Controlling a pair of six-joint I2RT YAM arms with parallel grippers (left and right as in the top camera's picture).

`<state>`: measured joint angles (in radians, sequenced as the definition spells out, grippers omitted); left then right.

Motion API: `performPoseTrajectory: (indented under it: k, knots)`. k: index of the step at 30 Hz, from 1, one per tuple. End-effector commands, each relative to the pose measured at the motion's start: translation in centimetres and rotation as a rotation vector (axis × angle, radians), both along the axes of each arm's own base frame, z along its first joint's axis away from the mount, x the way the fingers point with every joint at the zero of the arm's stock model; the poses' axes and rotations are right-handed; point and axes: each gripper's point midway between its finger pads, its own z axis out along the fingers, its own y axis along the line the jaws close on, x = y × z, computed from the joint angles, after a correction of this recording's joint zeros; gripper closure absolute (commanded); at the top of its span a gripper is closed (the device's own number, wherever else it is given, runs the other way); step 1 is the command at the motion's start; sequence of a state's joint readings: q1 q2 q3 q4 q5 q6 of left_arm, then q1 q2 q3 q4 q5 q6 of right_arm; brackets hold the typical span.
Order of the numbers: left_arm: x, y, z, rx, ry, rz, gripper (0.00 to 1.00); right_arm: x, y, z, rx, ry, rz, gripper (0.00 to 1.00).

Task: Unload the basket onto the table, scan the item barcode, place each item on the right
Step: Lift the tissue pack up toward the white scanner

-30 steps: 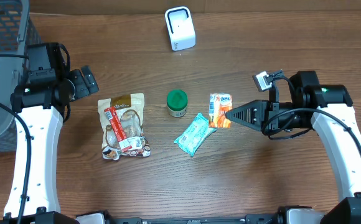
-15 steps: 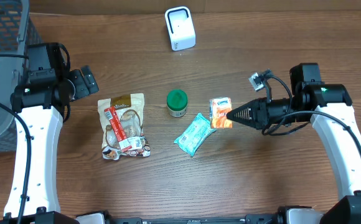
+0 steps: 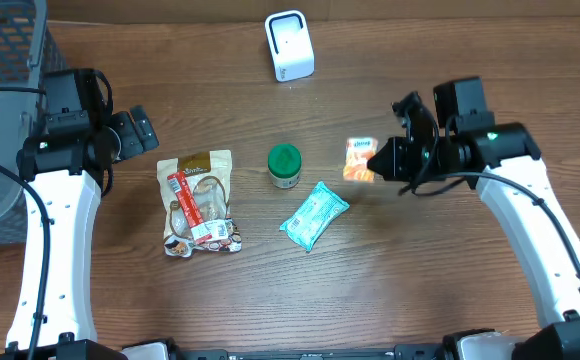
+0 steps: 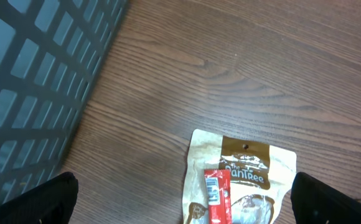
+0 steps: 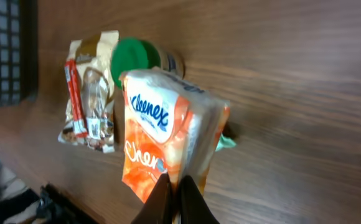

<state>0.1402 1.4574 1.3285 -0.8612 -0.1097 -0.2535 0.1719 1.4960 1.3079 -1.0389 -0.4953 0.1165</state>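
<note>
Kleenex tissue pack (image 5: pixel 168 137) – that's my item, and the right gripper (image 3: pixel 374 165) has it pinched by one edge, jaws closed down thin on the wrapper. In the overhead view it sits right of the green-lidded jar (image 3: pixel 284 165) and above the teal packet (image 3: pixel 314 214), apart from both. From the wrist view I judge it is clear of the table.

So I'd call pick-up done and the carry to the scanner under way. The white box (image 3: pixel 289 45) at the far edge of the table is, I take it, the scanner, and it is well apart from the pack. The next move calls for bringing the pack across in front of its face and turning the wrist so the barcode points at it. I can't see a barcode in any view, so it is probably on the back, and I'd expect to have to rotate the pack. The grip is on a soft edge, so I'd swing slowly.

The left gripper (image 3: pixel 142 131) hangs spread wide and empty near the grey basket (image 3: pixel 0 60), over the brown snack pouch (image 4: pixel 243 168).

Readable writing: "Kleenex" in blue on the pack's white upper part, and white script beginning "Che" on the orange part – the rest is cut off. The pouch shows "The" above a word I can't fully make out.
</note>
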Motion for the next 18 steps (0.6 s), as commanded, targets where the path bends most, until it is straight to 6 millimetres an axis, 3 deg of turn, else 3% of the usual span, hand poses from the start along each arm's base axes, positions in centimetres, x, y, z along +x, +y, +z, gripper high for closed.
performPoseTrajectory:
  k: [1,4,10,14,18]
  knots:
    - [0.2,0.2,0.8,0.017,-0.018,-0.009,0.0,2.6,-0.8,5.7,-0.081,-0.114,-0.092,0.96]
    - [0.2,0.2,0.8,0.017,-0.018,-0.009,0.0,3.3,-0.9,9.0,-0.099,-0.128,-0.098,0.96]
    - [0.2,0.2,0.8,0.017,-0.018,-0.009,0.0,6.1,-1.5,13.1,-0.166,-0.171,-0.134,0.96]
    - [0.2,0.2,0.8,0.017,-0.018,-0.009,0.0,8.6,-1.1,14.3,-0.222,-0.228,-0.148,0.96]
    - [0.2,0.2,0.8,0.017,-0.018,-0.009,0.0,11.6,0.1,14.2,-0.309,-0.331,-0.147,0.96]
